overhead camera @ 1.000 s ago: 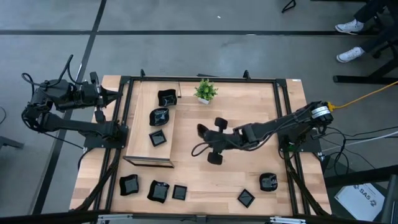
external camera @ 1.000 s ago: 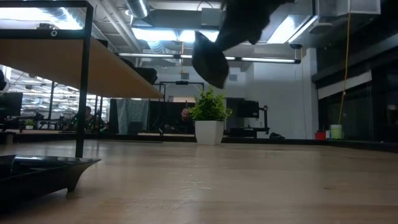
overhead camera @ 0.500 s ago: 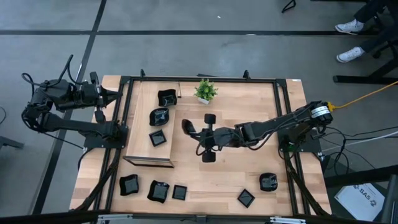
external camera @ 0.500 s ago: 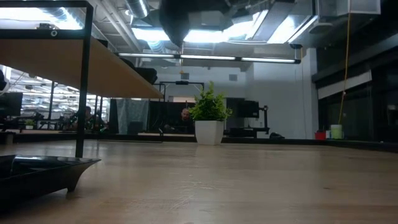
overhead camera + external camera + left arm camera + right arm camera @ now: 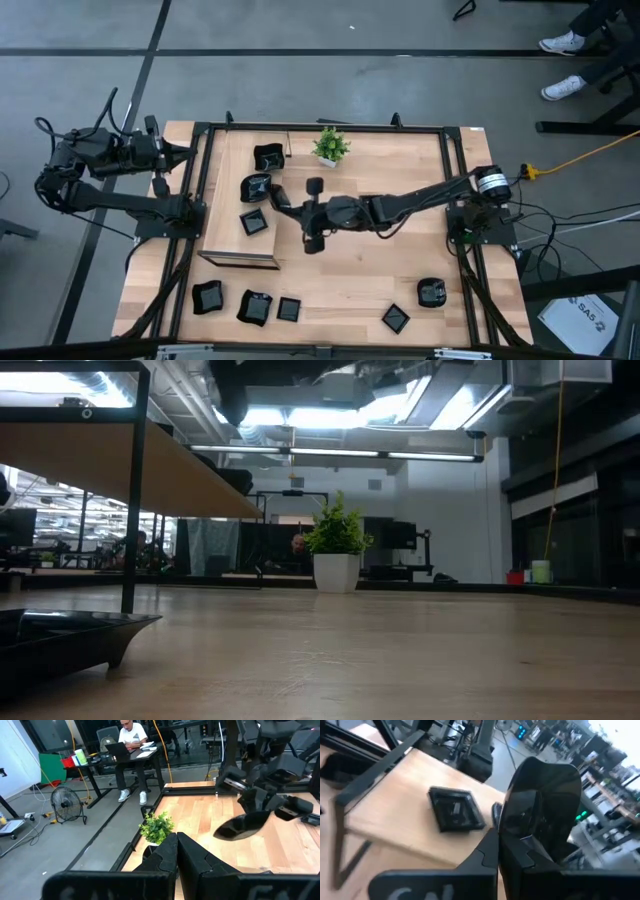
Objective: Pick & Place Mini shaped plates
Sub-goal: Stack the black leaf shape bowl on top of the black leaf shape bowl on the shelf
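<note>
My wooden table [image 5: 400, 260] carries a raised wooden shelf [image 5: 225, 215] just beside the potted plant [image 5: 329, 146]. 3 black plates [image 5: 256, 188] sit on that shelf; 5 more [image 5: 288, 309] lie well apart from the plant.

Wooden table [image 5: 380, 270], light planks, bordered by a dark metal frame [image 5: 455, 180]; raised wooden shelf [image 5: 232, 225] on thin black legs, standing on the table's left part; small green potted plant [image 5: 329, 146] in a white pot, upright near the far edge; yellow cable [image 5: 590, 153] across the grey floor; person seated at a desk [image 5: 131, 740] with a laptop; floor fan [image 5: 63, 802] nearby.
</note>
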